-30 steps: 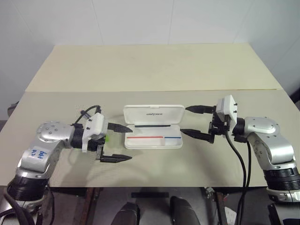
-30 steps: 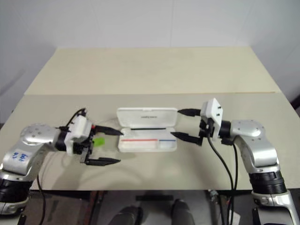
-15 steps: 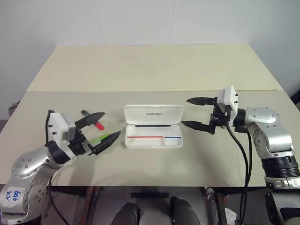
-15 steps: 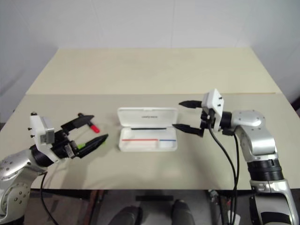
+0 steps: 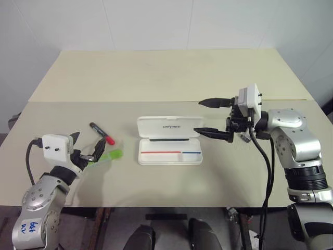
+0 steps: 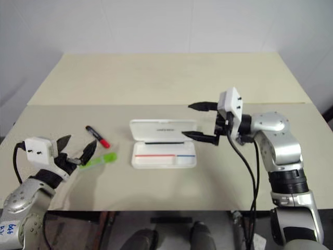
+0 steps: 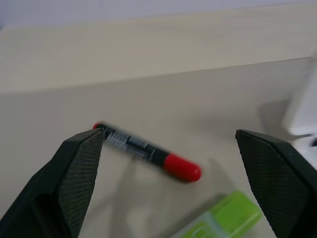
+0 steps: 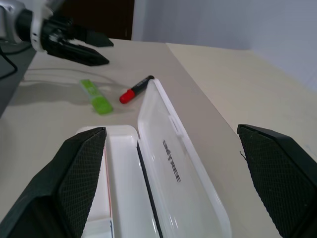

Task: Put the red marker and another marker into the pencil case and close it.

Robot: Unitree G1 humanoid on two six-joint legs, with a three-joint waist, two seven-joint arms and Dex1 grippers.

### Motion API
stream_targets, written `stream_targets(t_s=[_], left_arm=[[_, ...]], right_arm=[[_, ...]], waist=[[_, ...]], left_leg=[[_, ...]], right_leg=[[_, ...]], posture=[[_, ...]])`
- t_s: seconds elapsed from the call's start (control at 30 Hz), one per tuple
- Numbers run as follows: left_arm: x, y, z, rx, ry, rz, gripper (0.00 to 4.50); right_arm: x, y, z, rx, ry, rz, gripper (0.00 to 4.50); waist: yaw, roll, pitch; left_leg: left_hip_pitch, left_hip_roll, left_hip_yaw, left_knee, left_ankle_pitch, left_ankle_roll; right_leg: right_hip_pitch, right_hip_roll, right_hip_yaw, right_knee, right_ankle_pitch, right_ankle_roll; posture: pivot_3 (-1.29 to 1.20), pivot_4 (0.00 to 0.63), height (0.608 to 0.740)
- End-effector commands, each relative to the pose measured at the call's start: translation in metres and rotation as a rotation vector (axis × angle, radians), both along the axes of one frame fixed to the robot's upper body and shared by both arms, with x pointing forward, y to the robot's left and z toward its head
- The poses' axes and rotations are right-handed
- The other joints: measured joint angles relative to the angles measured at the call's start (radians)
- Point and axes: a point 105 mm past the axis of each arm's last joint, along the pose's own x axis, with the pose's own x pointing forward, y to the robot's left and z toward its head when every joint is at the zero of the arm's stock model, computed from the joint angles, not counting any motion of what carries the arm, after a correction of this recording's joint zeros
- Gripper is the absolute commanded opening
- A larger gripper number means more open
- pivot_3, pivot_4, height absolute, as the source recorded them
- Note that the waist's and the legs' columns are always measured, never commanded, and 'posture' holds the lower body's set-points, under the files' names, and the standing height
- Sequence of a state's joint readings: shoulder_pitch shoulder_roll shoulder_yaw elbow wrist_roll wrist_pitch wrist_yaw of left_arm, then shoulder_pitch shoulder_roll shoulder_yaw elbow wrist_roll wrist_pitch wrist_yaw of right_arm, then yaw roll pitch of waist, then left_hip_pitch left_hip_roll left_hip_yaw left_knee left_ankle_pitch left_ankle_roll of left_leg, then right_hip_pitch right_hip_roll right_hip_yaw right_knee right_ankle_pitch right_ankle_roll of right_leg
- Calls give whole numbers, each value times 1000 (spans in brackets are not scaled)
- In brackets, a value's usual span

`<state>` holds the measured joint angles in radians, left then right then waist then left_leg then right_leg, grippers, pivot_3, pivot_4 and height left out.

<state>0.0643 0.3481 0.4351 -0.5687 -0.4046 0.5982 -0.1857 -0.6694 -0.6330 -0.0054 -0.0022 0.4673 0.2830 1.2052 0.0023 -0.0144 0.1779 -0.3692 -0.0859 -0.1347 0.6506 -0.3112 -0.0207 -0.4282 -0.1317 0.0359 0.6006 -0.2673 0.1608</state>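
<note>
An open white pencil case [image 5: 169, 140] lies mid-table; red marker [image 5: 102, 133] and green marker [image 5: 106, 155] lie toward its left edge. Left gripper [image 5: 85, 149] and right gripper [image 5: 210, 116] both gape empty.

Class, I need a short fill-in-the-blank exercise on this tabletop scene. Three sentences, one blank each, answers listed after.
1. The pencil case lies with its lid ____.
2. The marker lying nearer the case's lid is the ____ one; the green marker lies beside it.
3. The left gripper, its fingers ____, holds nothing.

Missing words: open; red; open
</note>
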Motion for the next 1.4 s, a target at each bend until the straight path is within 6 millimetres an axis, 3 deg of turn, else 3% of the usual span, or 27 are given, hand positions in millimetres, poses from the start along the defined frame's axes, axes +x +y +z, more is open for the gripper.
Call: stream_targets(t_s=[0.03, 0.27, 0.47, 1.07, 1.4], left_arm=[[4, 1, 11, -73, -31, 78, 4487], [25, -8, 18, -207, -5, 162, 4487], [36, -17, 9, -304, 102, 295, 4487], [65, -41, 7, -364, 250, 351, 4487], [74, -43, 5, -369, 370, 424, 4487]], right_arm=[[-9, 6, 16, 13, -53, 51, 4500], [-15, 14, 19, 8, -54, 113, 4500], [-24, 21, 17, -18, -36, 198, 4500], [-32, 28, 16, 8, -38, 223, 4500], [-33, 29, 16, 30, -36, 203, 4500]], waist=[[2, 0, 0], [11, 0, 0], [15, -1, 0], [23, -3, 1], [22, -5, 1]], left_leg=[[0, 0, 0, 0, 0, 0], [0, 0, 1, 2, 0, 0], [0, 0, 2, 1, 0, 0], [0, 0, 2, 2, 0, -1], [-1, 0, 2, 1, 0, -1]], right_leg=[[0, 0, 0, 0, 0, 0], [0, 1, 0, 1, 1, 0], [0, 1, 1, 0, 2, 1], [0, 1, 1, -1, 2, 1], [0, 1, 1, -1, 2, 1]], posture=[[0, 150, 740], [0, 150, 740], [0, 150, 740], [0, 150, 740], [0, 150, 740]])
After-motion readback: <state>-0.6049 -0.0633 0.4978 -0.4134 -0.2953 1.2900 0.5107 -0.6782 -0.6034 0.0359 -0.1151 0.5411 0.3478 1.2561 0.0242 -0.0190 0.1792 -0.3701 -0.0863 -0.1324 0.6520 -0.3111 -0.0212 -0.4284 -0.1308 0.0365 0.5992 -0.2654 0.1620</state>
